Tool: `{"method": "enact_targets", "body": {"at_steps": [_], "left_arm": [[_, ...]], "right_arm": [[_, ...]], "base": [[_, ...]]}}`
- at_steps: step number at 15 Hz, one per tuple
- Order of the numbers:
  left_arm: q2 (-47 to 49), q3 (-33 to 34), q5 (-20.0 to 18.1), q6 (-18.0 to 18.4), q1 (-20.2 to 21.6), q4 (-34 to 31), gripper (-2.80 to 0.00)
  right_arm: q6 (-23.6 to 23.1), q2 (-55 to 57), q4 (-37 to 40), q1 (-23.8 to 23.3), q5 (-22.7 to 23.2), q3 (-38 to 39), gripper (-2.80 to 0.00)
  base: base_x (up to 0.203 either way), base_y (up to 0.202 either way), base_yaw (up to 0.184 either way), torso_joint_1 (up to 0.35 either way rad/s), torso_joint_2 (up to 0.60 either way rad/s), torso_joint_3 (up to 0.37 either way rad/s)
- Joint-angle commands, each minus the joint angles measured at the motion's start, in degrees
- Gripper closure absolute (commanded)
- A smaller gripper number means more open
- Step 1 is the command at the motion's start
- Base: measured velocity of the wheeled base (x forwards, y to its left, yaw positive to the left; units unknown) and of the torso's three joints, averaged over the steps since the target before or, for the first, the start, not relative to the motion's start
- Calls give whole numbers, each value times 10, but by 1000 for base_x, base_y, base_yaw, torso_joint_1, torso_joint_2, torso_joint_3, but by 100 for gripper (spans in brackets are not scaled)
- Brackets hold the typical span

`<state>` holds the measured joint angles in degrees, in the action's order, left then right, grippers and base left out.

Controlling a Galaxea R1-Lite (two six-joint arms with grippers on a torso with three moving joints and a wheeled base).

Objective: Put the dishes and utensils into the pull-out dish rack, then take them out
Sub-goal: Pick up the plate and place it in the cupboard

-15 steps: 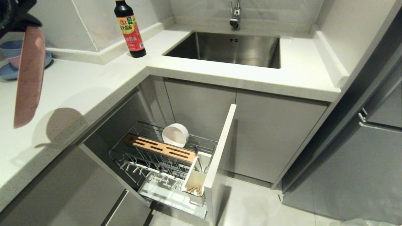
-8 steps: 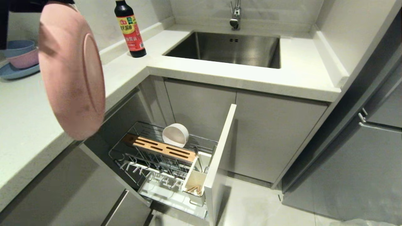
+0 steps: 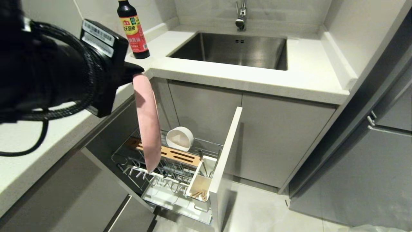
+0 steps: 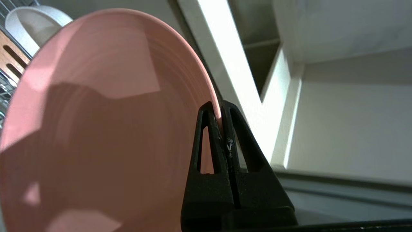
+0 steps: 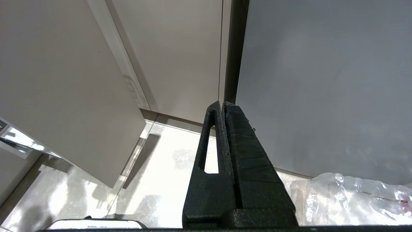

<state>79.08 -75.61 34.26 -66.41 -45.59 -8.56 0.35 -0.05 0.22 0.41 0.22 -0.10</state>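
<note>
Loading phase, plate transfer in progress. The left claw (image 3: pixel 136 71) is clamped on the rim of the pink plate (image 3: pixel 147 129), holding it on edge, hanging vertically above the pull-out dish rack (image 3: pixel 167 167). In the head view the plate's lower edge overlaps the slotted wooden strip (image 3: pixel 175 155) at about 9 o'clock of the rack; contact with the wires cannot be confirmed, and the plate is judged not yet seated.

Already loaded: the white bowl (image 3: pixel 179 138) stands on edge at the rack's 12 o'clock, behind the wooden strip. The chopsticks (image 3: pixel 198 194) sit in the utensil cup (image 3: pixel 200 185) at 5 o'clock. A slim metal handle (image 3: pixel 202 161), probably the spoon, rises just behind the cup.

The right claw (image 5: pixel 222 106) is parked away from the rack, fingers pressed together, holding nothing, aimed at the floor and a cabinet face.

Remaining, as judged: lower the plate into a slot, release, then perform the full unload of all items to the bench (image 3: pixel 225 74).
</note>
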Motion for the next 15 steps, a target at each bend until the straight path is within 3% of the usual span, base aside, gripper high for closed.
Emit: {"method": "enact_targets", "body": {"at_steps": [1, 7, 15], "left_arm": [[5, 74, 2, -11, 12, 77, 0], [61, 228, 6, -77, 87, 263, 0], [190, 277, 45, -120, 129, 420, 0]], "right_arm": [[0, 0, 0, 0, 0, 0, 0], [0, 0, 0, 0, 0, 0, 0], [0, 0, 0, 0, 0, 0, 0]], "base": [[0, 0, 0, 0, 0, 0], [0, 0, 0, 0, 0, 0], [0, 0, 0, 0, 0, 0]]}}
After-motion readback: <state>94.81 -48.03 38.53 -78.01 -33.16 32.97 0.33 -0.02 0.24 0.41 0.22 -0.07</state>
